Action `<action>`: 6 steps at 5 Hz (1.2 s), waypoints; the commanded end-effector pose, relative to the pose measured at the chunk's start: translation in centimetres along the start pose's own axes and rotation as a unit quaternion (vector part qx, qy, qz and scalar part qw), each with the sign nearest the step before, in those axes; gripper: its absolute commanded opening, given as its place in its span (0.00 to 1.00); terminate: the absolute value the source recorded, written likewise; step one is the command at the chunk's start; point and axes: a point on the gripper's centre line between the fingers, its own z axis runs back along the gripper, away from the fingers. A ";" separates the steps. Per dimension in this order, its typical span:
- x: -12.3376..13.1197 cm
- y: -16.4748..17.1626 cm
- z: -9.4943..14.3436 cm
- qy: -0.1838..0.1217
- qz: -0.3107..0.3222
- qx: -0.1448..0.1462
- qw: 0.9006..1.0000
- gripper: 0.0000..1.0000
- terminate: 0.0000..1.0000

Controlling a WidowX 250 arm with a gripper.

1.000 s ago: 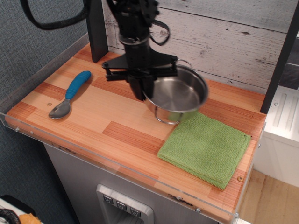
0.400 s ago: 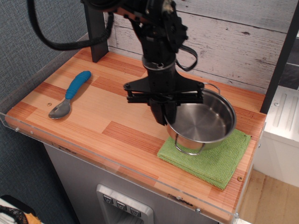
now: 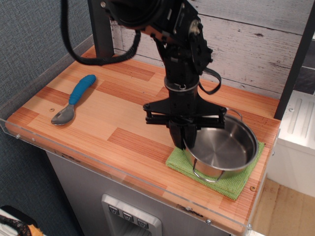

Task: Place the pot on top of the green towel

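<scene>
Position change: 1.0 s ago the pot [image 3: 224, 151] hung over bare wood behind the green towel [image 3: 231, 184], clear of the cloth; 0.4 s ago it overlapped the towel's back part, with much of the cloth's front half exposed; it now sits squarely over the towel, with only the left corner, the front edge and a sliver at the right still showing.

Gripper [image 3: 184, 140] state: the jaws are narrow and clamp the pot's left rim between them; the fingers point straight down from the wrist; the arm has travelled right and toward the front edge with the load.

Pot attitude: roughly level; 1 wire loop handle projects at the front, the other at the back right. Whether the base touches the cloth or hovers just above it cannot be told from this view.

Task status, as a judgement: transport is essentially complete; what remains is any final lowering, release of the rim and a vertical withdrawal so the rim is not dragged.

The blue-handled spoon [image 3: 75, 100] lies well apart at the left of the wooden countertop [image 3: 118, 118], unmoved across all 3 frames.
</scene>
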 end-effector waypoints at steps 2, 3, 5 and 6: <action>1.0 0.6 1.6 -0.008 -0.006 -0.007 1.000 1.00 0.00; 1.0 0.9 3.5 -0.012 0.012 -0.005 1.000 1.00 0.00; 2.8 3.0 8.5 -0.012 0.068 -0.020 0.997 1.00 0.00; 4.9 4.4 9.3 -0.017 0.095 0.000 0.995 1.00 0.00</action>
